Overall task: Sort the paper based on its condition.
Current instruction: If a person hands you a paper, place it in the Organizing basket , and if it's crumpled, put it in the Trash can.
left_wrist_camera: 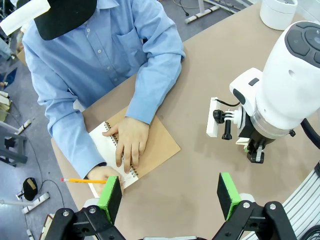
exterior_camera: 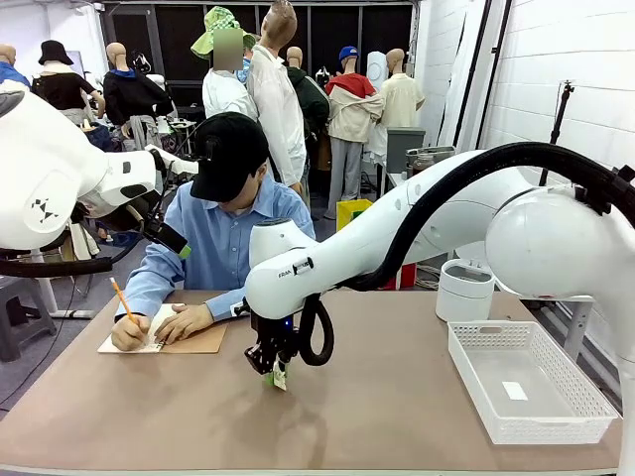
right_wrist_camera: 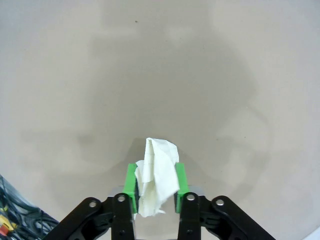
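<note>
Crumpled paper (right_wrist_camera: 158, 159) in right pincer (right_wrist_camera: 156, 174)

The front camera faces the person (exterior_camera: 233, 238) across the tabletop (exterior_camera: 397, 407); the left wrist view sees both from above; the right wrist view looks closely down.

The paper (right_wrist_camera: 159, 160) is one white sheet, crumpled into a creased, folded wad. It stands upright, pinched in the right gripper (right_wrist_camera: 156, 181), low over the table (exterior_camera: 397, 416) near its middle, well apart from every edge.
</note>
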You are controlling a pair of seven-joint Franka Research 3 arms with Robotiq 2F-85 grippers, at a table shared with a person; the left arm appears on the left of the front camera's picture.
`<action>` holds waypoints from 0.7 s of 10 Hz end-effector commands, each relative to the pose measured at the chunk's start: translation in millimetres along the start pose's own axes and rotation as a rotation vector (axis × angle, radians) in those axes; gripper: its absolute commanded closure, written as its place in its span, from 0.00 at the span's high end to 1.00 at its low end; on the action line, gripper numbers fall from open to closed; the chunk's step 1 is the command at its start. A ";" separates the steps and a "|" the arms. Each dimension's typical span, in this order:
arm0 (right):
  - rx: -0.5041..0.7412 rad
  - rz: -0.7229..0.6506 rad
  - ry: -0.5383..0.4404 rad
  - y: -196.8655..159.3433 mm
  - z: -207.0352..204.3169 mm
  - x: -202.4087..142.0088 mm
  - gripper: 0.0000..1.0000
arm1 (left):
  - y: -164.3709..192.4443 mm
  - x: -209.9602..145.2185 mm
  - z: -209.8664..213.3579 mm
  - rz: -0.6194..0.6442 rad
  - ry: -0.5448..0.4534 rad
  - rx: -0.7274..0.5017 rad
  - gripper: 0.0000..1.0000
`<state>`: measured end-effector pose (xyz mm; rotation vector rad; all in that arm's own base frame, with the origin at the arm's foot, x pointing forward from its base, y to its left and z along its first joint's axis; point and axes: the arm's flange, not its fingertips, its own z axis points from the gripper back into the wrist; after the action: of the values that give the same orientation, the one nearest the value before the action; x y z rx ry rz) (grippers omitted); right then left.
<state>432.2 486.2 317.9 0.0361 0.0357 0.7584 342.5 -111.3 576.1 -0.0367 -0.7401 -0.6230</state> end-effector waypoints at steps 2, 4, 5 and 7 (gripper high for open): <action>0.025 0.001 0.008 -1.9 -5.5 0.0 0.00 | 0.9 0.0 0.8 0.002 -0.002 0.001 1.00; 0.007 -0.013 -0.004 -5.0 -1.0 -3.4 0.00 | 0.9 0.0 0.8 0.002 -0.002 0.001 1.00; 0.005 -0.021 -0.010 -7.7 2.2 -5.7 0.00 | 0.9 0.0 0.8 0.002 -0.002 0.001 1.00; -0.004 -0.052 -0.036 -15.7 11.9 -14.4 0.00 | 0.9 0.0 0.8 0.002 -0.002 0.001 1.00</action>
<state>440.0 479.2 325.4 0.0354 0.0239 0.7393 342.5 -111.3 576.1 -0.0367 -0.7401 -0.6230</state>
